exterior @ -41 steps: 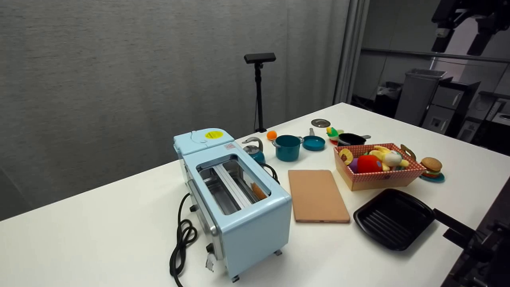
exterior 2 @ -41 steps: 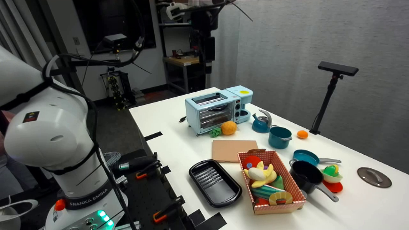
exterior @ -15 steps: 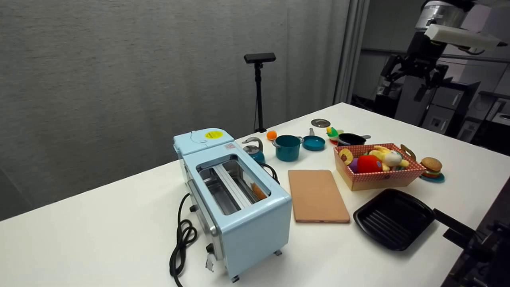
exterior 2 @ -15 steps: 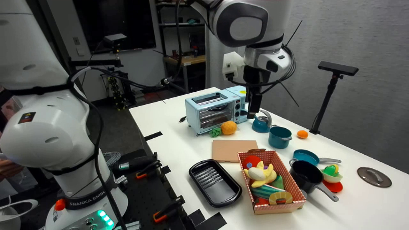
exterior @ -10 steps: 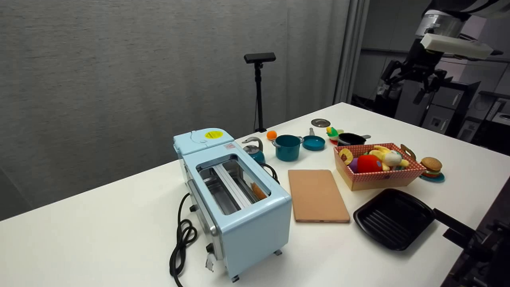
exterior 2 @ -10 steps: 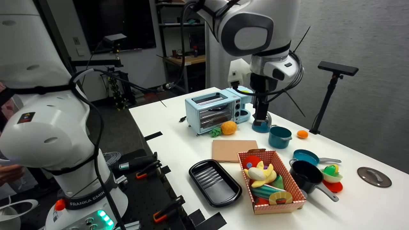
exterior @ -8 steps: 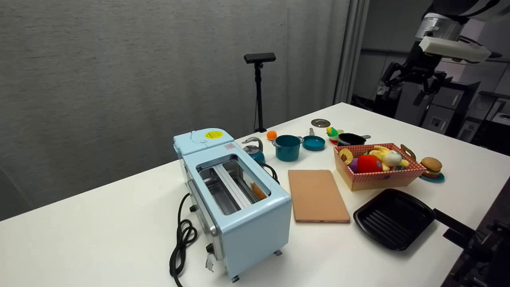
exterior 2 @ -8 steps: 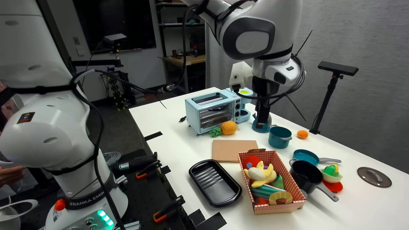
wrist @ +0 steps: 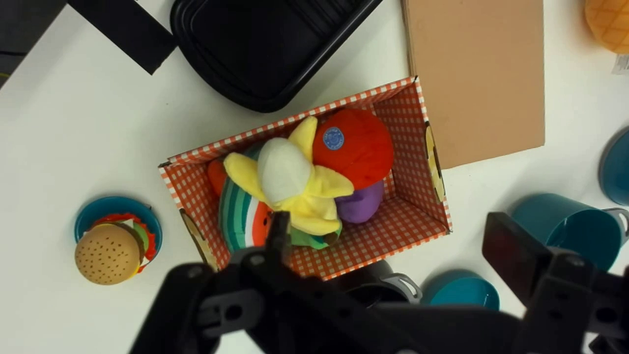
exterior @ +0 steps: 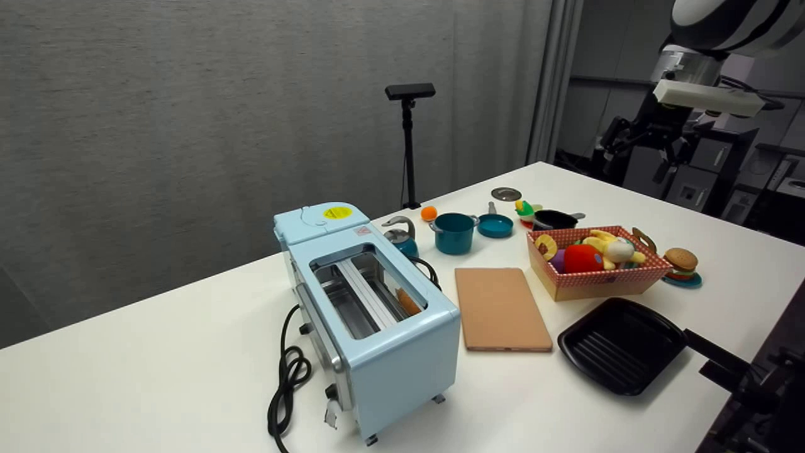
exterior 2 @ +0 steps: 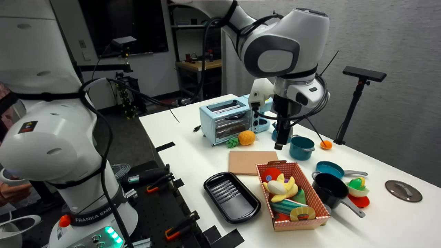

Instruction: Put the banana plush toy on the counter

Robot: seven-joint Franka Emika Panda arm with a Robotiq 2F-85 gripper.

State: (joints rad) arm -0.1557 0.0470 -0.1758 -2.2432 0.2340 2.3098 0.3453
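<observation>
Hovering over counter (exterior: 182,358) with jaws spread and empty, likely to straddle the banana plush toy (wrist: 291,178). See it in checked basket (wrist: 405,135), inboard of counter's robot-side edge, propped on other toy foods (wrist: 361,152); presumably easy to pinch.

The gripper (exterior: 634,171) has moved across and come lower above the counter (exterior: 188,352).

You are viewing one gripper (wrist: 388,235), one banana plush toy (wrist: 319,201), one counter (exterior: 157,365), one basket (exterior 2: 299,225), one toaster (exterior: 409,371), one board (exterior: 503,308), one burger (wrist: 108,253), one kettle (exterior: 409,247), one lid (exterior 2: 399,188), one frying pan (exterior 2: 330,168), one tray (exterior 2: 232,198) and two pots, a teal pot (exterior 2: 299,154) and a black pot (exterior 2: 329,187).
</observation>
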